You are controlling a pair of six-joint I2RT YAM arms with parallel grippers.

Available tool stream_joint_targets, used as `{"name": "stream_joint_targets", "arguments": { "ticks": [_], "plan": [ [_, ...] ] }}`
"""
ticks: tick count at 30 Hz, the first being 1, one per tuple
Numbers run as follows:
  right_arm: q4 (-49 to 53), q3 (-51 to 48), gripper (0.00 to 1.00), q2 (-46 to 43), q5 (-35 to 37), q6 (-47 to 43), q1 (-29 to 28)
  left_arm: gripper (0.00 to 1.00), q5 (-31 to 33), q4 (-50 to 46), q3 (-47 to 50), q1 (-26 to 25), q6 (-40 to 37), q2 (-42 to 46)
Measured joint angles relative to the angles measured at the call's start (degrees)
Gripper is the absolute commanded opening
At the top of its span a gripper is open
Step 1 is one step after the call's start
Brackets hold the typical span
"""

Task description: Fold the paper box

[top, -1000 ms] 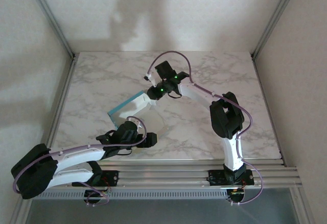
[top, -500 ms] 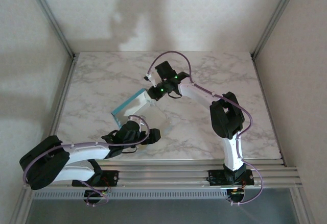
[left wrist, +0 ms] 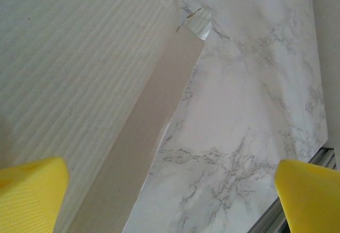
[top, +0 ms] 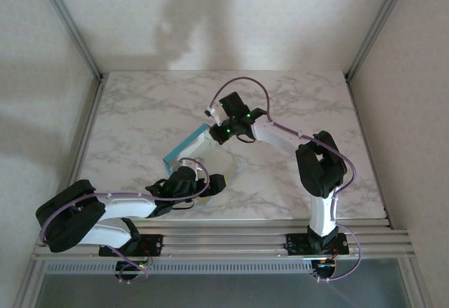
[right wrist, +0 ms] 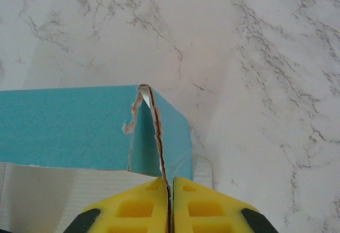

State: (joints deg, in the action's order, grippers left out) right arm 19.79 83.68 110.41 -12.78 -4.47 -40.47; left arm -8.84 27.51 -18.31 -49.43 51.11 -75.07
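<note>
Right gripper, newly clamped on the paper box edge, anchors it for folding; left gripper jaws stand wide apart.

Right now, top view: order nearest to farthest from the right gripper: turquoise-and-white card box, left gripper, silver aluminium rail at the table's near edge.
1. Turquoise-and-white card box: edge pinched in shut right gripper.
2. Left gripper: open, on box's near side.
3. Silver aluminium rail: farthest, at near edge.
</note>
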Motion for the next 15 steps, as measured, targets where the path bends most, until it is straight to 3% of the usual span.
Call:
{"name": "stream_joint_targets", "arguments": {
  "ticks": [8, 15],
  "plan": [
    [-4.44, -2.86, 0.09, -0.92, 1.22, 0.66, -0.52, 0.99, 2.69, -5.55, -1.6, -0.04, -0.33, 9.73],
    [-5.46, -3.19, 0.09, -0.92, 1.9, 0.63, -0.79, 0.99, 2.84, -17.64, -15.41, 1.25, -5.09, 13.97]
  ]
}}
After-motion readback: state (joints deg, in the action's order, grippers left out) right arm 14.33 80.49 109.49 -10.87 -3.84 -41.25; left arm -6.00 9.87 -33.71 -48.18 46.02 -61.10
